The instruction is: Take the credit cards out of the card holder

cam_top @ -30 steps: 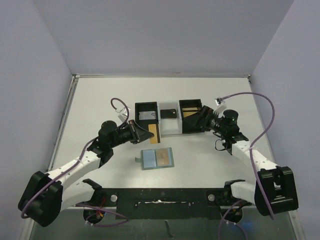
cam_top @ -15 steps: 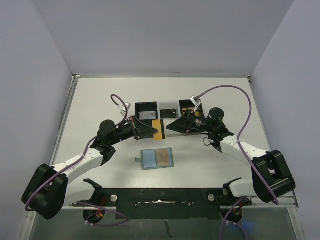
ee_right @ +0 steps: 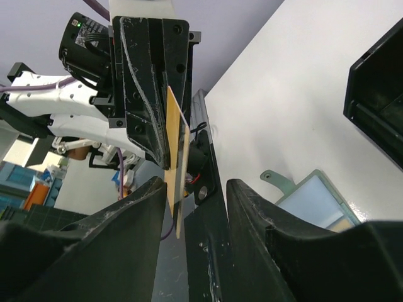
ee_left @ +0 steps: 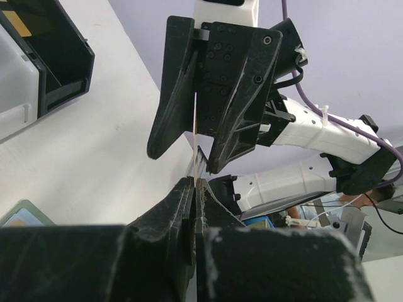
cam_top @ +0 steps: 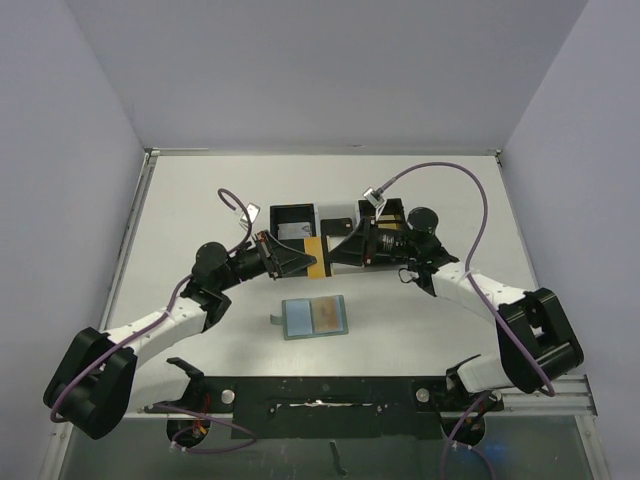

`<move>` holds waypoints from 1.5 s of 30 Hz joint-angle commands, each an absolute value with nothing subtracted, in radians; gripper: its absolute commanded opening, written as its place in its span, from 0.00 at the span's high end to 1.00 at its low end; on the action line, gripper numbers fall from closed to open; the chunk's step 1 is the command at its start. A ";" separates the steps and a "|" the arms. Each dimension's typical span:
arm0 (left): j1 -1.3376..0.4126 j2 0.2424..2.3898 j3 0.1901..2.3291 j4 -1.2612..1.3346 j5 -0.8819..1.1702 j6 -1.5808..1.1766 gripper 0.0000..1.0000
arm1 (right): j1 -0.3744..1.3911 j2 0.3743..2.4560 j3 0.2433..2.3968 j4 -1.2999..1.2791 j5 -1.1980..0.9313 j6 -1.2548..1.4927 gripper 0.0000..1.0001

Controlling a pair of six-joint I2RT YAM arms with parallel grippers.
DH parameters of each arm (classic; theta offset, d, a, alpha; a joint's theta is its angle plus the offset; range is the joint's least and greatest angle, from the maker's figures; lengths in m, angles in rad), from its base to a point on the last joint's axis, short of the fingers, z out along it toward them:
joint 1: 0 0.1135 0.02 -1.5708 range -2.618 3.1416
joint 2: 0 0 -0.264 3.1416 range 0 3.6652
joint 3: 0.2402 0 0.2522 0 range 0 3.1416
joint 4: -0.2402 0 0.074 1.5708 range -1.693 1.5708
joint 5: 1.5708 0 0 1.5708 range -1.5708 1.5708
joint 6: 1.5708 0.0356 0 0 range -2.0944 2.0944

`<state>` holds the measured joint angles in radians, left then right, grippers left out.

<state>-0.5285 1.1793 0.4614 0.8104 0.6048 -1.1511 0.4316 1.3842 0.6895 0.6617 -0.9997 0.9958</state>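
Right gripper has swung in from the black boxes and straddles the gold card, jaws half open around it; left gripper pinches that card tight.

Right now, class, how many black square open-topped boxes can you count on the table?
2. One black square open-topped box sits at the left of the white centre tray; the other sits at its right, partly behind the right arm. None seems hidden.

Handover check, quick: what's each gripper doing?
Left gripper: shut on the gold card.
Right gripper: open, jaws astride that card.
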 commanded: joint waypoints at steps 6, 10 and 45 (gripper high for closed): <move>-0.525 1.188 0.452 0.941 0.636 -1.179 1.00 | 0.462 1.426 0.749 0.785 -1.057 1.046 0.68; -0.522 1.185 0.454 0.938 0.640 -1.178 1.00 | 0.456 1.420 0.755 0.796 -1.083 1.051 0.74; -0.497 1.002 0.485 0.535 0.504 -0.966 0.34 | 0.250 1.183 0.835 0.190 -0.889 0.610 1.00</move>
